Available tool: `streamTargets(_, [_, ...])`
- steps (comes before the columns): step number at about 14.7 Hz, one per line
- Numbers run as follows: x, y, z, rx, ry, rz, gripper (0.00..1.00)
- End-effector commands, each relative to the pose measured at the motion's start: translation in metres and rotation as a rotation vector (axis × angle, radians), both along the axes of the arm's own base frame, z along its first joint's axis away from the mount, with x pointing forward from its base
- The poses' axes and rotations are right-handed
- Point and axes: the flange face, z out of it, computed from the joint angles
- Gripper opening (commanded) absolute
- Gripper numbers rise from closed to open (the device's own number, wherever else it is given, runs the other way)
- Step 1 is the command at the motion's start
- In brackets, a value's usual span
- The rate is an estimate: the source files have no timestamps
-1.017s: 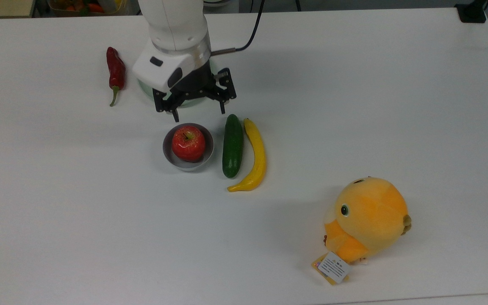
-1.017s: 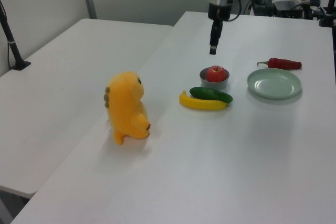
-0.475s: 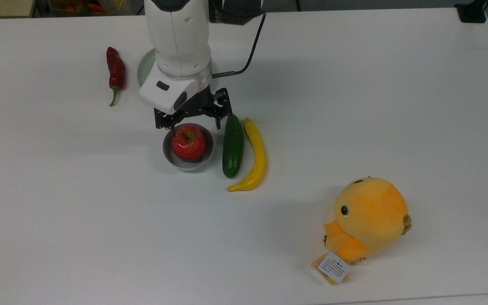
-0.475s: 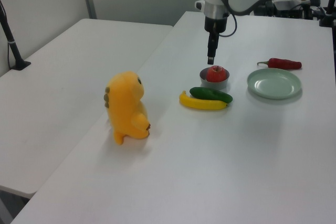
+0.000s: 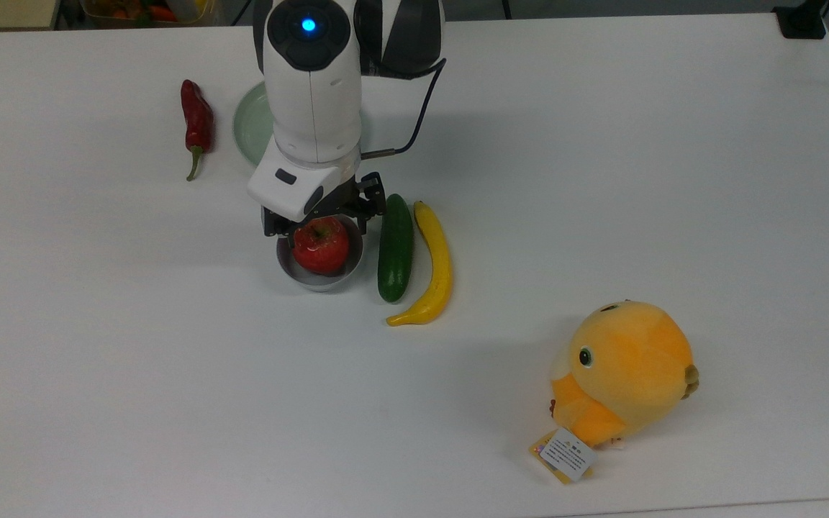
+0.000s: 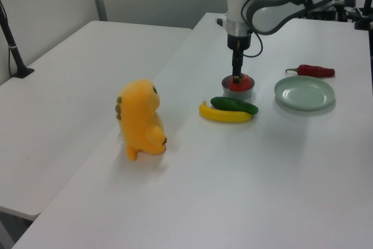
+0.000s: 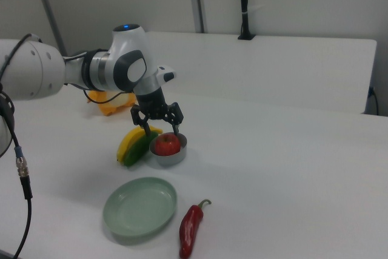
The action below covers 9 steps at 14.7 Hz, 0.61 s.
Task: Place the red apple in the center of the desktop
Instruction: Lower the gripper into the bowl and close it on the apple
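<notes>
Pincer (image 7: 162, 129) has descended from above the bowl (image 5: 319, 274) to straddle the red apple (image 5: 322, 246), fingers apart; apple not yet gripped; grasp appears imminent.

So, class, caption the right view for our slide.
Open tool straddling the red apple in its grey bowl.

the gripper (image 7: 161, 130) hangs spread wide over the apple (image 7: 167, 144), a finger on each side, in a small grey bowl (image 7: 171, 157). a banana (image 7: 128, 141) and cucumber (image 7: 139, 147) lie beside it; green plate (image 7: 139, 207) and chili (image 7: 191, 227) sit nearer on the table (image 7: 285, 168).
</notes>
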Motion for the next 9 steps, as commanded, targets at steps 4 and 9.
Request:
streamTargets(4, [-0.002, 0.0, -0.028, -0.053, 0.019, 0.045, 1.0])
streamTargets(9, [-0.004, 0.002, -0.038, -0.057, -0.013, 0.06, 1.0])
